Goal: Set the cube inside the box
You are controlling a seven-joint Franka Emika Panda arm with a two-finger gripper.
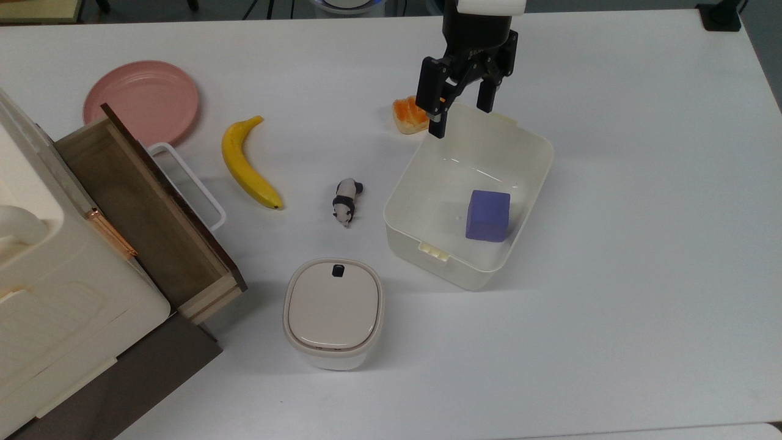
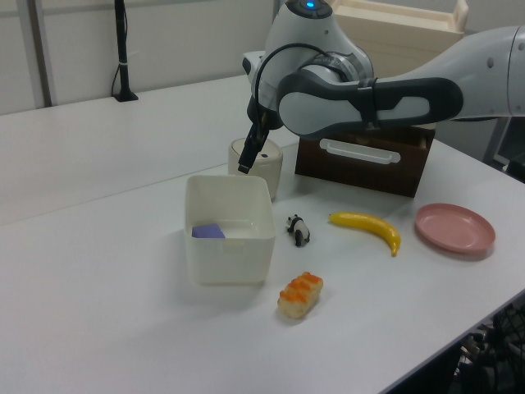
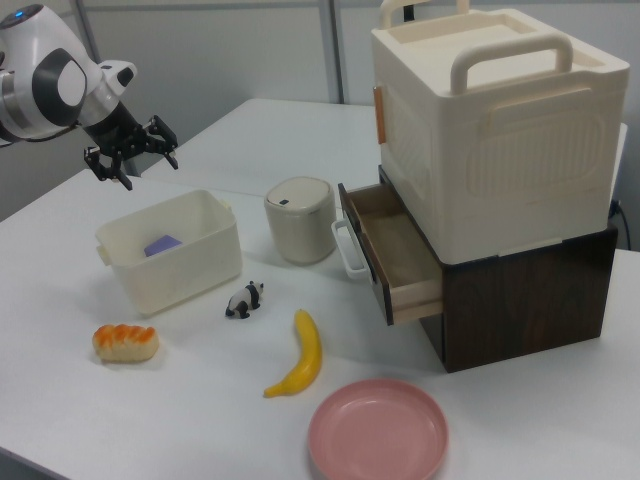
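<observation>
Cube (image 1: pixel 487 215), matte purple with flat faces, lies inside the box (image 1: pixel 530 183); the top view shows all of it, the left view just its top over the wall. Gripper (image 1: pixel 459 113) hangs spread and empty above the rim, beside the orange-topped bread (image 1: pixel 410 116).

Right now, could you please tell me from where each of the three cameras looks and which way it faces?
Top view: high overhead, looking down on the table; the open gripper hangs over the box holding the cube.
Left view: raised above the table's side by the bread piece, facing the drawer; shows the arm's links.
Right view: opposite side, by the pink plate; shows the gripper and wrist.
All three share box, cube and banana.
</observation>
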